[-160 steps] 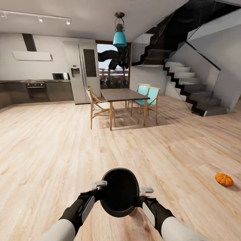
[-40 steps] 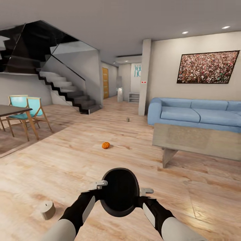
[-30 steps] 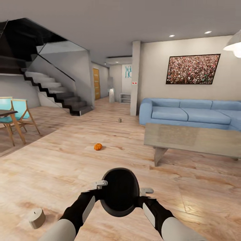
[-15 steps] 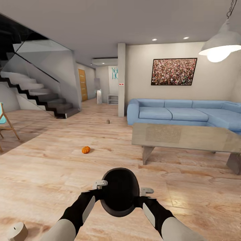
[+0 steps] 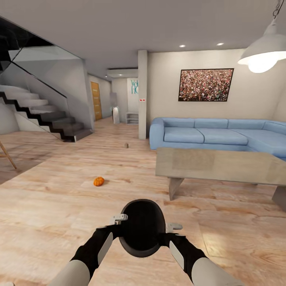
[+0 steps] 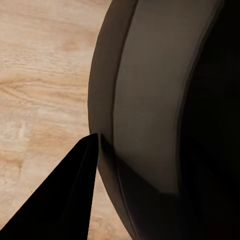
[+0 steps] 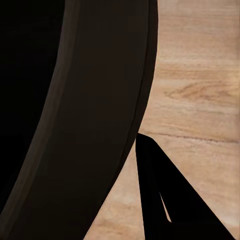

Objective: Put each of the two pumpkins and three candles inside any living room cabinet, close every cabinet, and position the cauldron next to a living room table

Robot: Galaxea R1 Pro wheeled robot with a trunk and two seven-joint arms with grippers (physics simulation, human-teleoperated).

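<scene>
I hold the black round cauldron (image 5: 142, 228) low in front of me, between both arms. My left gripper (image 5: 120, 221) is shut on its left rim and my right gripper (image 5: 171, 230) on its right rim. In the left wrist view the cauldron's dark wall (image 6: 160, 120) sits against one black finger (image 6: 65, 200). The right wrist view has the same wall (image 7: 80, 110) beside a finger (image 7: 165, 205). One orange pumpkin (image 5: 98, 181) lies on the wood floor ahead to the left. Farther off a small grey-brown candle (image 5: 126, 145) stands on the floor. The cabinet is out of view.
A low pale table (image 5: 216, 165) stands ahead on the right, with a blue corner sofa (image 5: 206, 135) behind it. A pillar (image 5: 142, 93) rises beside the sofa's left end. Dark stairs (image 5: 43, 115) climb at the left. A lamp (image 5: 264, 49) hangs at the upper right.
The camera has turned a little further right, so the pumpkin, stairs and table sit further left in the picture. Both arms and the cauldron keep the same pose.
</scene>
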